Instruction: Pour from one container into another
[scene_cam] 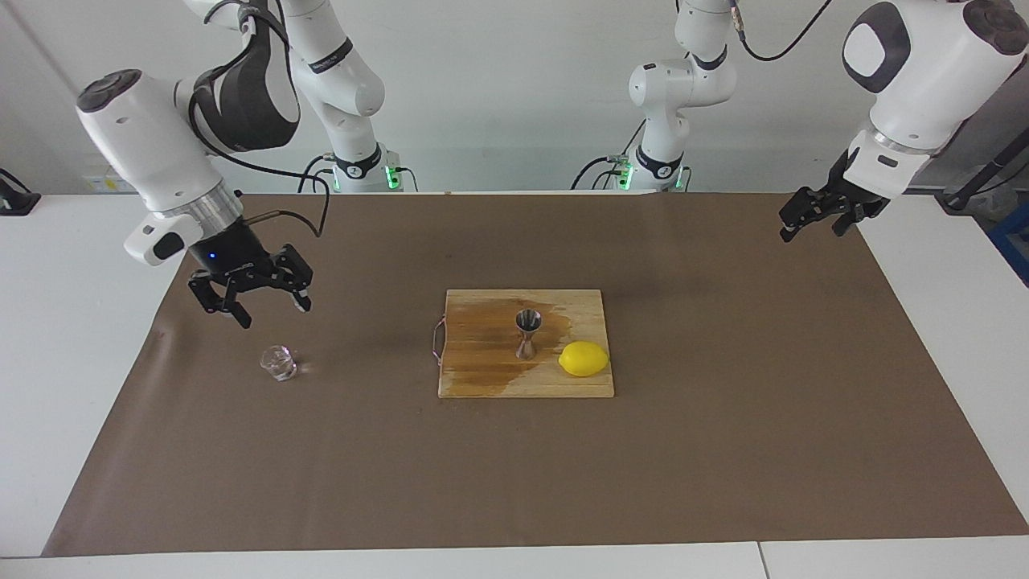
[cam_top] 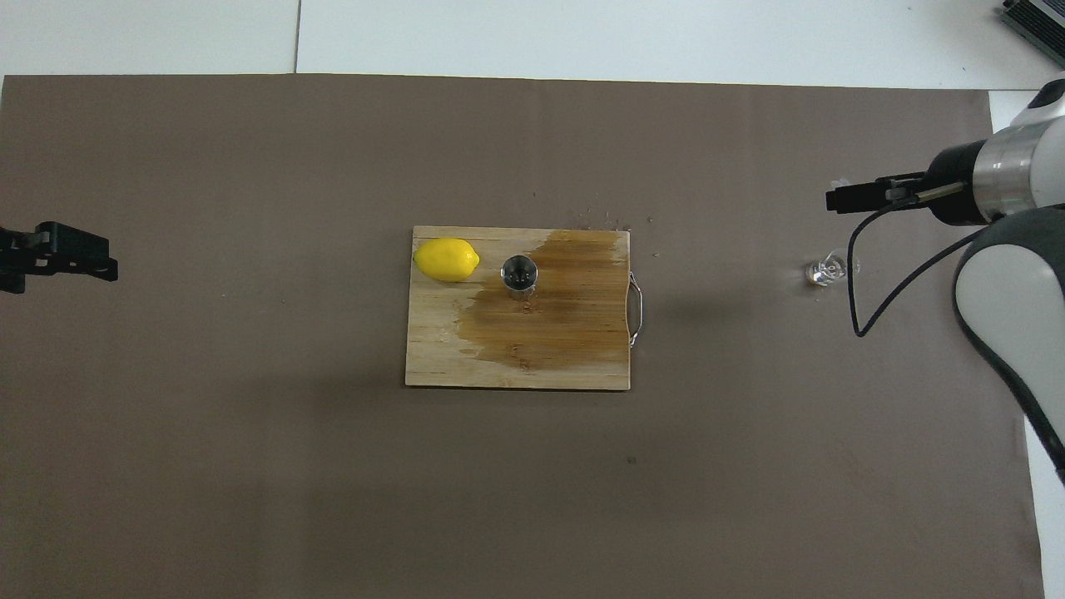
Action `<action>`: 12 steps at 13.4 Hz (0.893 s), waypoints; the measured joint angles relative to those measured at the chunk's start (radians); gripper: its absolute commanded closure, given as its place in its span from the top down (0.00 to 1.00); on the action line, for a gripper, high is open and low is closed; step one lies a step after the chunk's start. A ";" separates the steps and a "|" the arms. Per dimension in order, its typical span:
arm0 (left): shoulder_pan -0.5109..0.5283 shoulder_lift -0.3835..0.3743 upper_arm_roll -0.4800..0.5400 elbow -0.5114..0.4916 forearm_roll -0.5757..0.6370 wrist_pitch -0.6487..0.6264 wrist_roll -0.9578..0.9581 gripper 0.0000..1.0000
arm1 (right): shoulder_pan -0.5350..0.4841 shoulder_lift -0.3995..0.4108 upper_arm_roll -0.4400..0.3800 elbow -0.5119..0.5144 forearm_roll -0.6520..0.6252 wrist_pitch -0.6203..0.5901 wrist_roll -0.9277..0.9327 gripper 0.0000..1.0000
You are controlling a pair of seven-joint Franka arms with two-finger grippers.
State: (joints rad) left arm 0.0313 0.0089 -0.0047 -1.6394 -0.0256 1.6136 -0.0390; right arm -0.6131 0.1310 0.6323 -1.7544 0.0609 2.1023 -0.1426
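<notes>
The small clear glass cup (scene_cam: pixel 278 363) (cam_top: pixel 829 269) stands upright on the brown mat toward the right arm's end of the table. The steel hourglass jigger (scene_cam: pixel 527 332) (cam_top: pixel 519 275) stands upright on the wooden cutting board (scene_cam: pixel 482 382) (cam_top: pixel 516 370) at the middle. My right gripper (scene_cam: pixel 273 314) (cam_top: pixel 836 200) hangs open in the air over the mat beside the cup, pointing down, touching nothing. Over the mat's edge at the left arm's end waits my left gripper (scene_cam: pixel 810 232) (cam_top: pixel 83 259), open and holding nothing.
A yellow lemon (scene_cam: pixel 584 359) (cam_top: pixel 447 259) lies on the board beside the jigger, toward the left arm's end. A dark wet stain covers much of the board. A wire handle (cam_top: pixel 636 309) sticks out from the board's end facing the cup.
</notes>
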 measured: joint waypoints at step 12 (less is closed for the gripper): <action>0.000 0.000 0.000 0.000 0.000 0.000 0.000 1.00 | 0.220 -0.155 -0.188 0.102 -0.075 -0.322 0.218 1.00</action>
State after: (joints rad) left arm 0.0313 0.0089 -0.0047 -1.6394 -0.0256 1.6136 -0.0390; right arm -0.3932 -0.0243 0.4441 -1.6528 -0.0142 1.7800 0.0758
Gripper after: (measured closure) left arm 0.000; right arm 0.000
